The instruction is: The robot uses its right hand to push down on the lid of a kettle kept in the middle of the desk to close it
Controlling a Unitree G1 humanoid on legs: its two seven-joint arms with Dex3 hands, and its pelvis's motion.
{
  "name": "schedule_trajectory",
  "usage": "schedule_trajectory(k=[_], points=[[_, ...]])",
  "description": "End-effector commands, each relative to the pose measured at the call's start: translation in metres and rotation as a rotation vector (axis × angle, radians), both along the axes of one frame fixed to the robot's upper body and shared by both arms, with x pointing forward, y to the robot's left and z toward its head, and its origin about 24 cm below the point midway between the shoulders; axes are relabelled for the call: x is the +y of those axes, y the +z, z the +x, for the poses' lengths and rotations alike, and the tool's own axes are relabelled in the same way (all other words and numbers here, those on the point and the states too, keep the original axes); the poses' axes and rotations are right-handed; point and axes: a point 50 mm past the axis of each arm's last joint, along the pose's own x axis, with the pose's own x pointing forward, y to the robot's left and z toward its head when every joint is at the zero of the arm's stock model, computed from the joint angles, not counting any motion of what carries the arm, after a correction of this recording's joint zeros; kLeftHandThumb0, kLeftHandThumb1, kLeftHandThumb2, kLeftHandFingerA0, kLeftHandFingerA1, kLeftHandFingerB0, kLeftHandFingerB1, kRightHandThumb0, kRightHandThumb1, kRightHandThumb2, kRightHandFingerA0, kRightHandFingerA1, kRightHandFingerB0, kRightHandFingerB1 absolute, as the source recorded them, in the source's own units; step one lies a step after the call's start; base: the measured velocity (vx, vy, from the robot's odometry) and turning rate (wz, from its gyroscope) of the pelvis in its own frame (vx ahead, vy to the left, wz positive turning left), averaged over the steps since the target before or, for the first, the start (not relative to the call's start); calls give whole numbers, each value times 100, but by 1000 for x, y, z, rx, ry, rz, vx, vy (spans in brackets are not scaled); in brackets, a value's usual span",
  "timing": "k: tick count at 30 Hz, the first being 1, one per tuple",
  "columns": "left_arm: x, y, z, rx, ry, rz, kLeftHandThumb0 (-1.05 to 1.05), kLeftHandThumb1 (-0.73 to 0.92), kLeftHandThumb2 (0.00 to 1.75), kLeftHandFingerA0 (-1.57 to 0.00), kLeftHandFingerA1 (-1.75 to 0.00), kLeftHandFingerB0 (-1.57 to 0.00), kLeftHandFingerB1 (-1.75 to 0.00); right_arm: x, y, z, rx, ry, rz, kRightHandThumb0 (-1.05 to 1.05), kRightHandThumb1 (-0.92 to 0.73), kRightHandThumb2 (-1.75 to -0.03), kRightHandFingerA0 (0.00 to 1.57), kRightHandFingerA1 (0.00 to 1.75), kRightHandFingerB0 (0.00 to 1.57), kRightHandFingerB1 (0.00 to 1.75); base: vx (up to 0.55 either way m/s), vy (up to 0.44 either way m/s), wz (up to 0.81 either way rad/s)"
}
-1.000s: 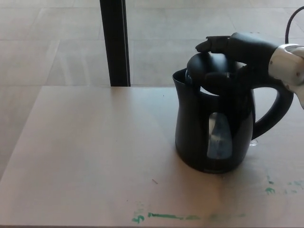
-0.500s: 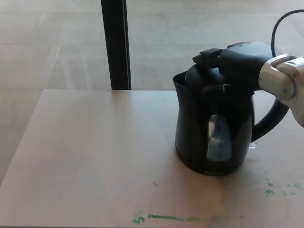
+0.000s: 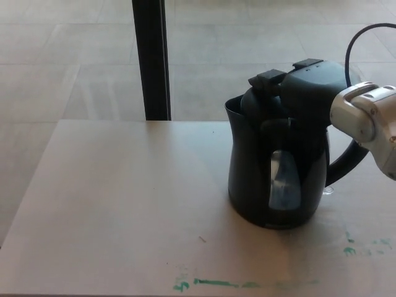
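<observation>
The right hand (image 3: 303,83) comes in from three o'clock and lies palm-down on the lid (image 3: 263,99) of the kettle (image 3: 275,164). Its thick black fingers (image 3: 267,78) stretch flat toward ten o'clock across the top of the lid; they grip nothing and only rest on it. Behind the hand, a silver wrist (image 3: 365,117) runs off the picture at three o'clock, and a black cable (image 3: 354,38) loops up from it toward one o'clock.

No brand, label or readable writing shows on the kettle or the hand. The only marks are green smears (image 3: 213,283) on the table (image 3: 124,204) near its front edge at six o'clock, with a few more (image 3: 351,249) at about four o'clock; none of them forms letters.

A black vertical post (image 3: 151,59) stands behind the table at eleven o'clock, well apart from the kettle. Beyond it lies a pale tiled floor (image 3: 74,55). Nothing stands between the hand and the lid.

The kettle stands upright on the pale table, right of centre. It is glossy black, with a pointed spout (image 3: 232,105) facing nine o'clock and a curved handle (image 3: 349,158) at three o'clock, partly hidden by the wrist. A clear water window (image 3: 284,179) runs down its near side. The lid sits low on the body under the hand; whether it is fully seated cannot be told.
</observation>
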Motion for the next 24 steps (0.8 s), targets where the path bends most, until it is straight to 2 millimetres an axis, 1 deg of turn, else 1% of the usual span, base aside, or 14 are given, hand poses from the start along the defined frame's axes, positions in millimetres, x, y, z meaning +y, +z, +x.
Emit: schedule_trajectory(k=[1,3,4,6,7,8,10,11,13,18,19,21,22,24], points=[[6,3,-6,8,25,14,-68,50,88,-51,-61,-32,-48,-9,-28,-2,169,-11,-79,-39,-43,-105,0,51,0,50,0,0,0],[6,5,-5,9,3,21,-67,65,59,-52,-49,-34,-33,-14,0,5,125,-24,-16,-39,-40,-104,0,51,0,50,0,0,0],[7,5,-5,10,4,21,-68,65,60,-51,-49,-33,-33,-16,5,6,125,-32,1,-87,-84,-66,12,42,11,30,0,0,0],[6,5,-7,13,3,16,-67,65,60,-52,-48,-33,-33,-19,16,9,128,-63,36,-87,-65,-103,6,48,5,42,0,0,0],[6,4,-7,12,10,16,-68,52,88,-47,-59,-27,-46,-21,20,10,125,-62,58,-88,-84,-66,11,40,11,32,0,0,0],[6,4,-10,9,26,9,-67,52,88,-47,-59,-27,-46,-22,27,10,118,-63,104,-40,-38,-103,0,51,0,50,0,0,0],[6,4,-10,7,19,11,-65,65,60,-51,-49,-33,-33,-25,34,10,117,-64,135,-40,-39,-103,0,51,0,50,0,0,0],[6,4,-11,29,-8,31,-68,66,61,-53,-50,-35,-33,-29,45,10,82,-72,171,-92,-69,-109,11,50,0,40,0,0,0],[5,3,-12,34,2,28,-72,54,89,-47,-58,-30,-46,-36,57,9,86,-78,230,-90,-68,-109,9,49,0,36,0,0,0],[5,3,-12,20,20,20,-68,64,60,-55,-57,-36,-35,-57,85,4,109,-118,367,-94,-70,-111,8,32,7,13,0,0,0],[6,3,-12,26,12,25,-74,53,89,-52,-63,-31,-47,-62,90,3,95,-134,381,-94,-71,-111,8,31,6,13,0,0,0],[6,2,-14,33,23,16,-68,63,59,-55,-56,-39,-35,-72,93,2,87,-148,388,-94,-73,-117,4,20,0,11,0,0,0],[6,3,-14,37,17,19,-70,50,89,-50,-63,-33,-48,-79,95,0,74,-156,399,-95,-73,-118,4,17,0,10,0,0,0],[6,3,-14,34,10,13,-68,64,59,-55,-56,-39,-35,-94,98,-4,56,-178,413,-95,-73,-119,3,16,0,11,0,0,0]])
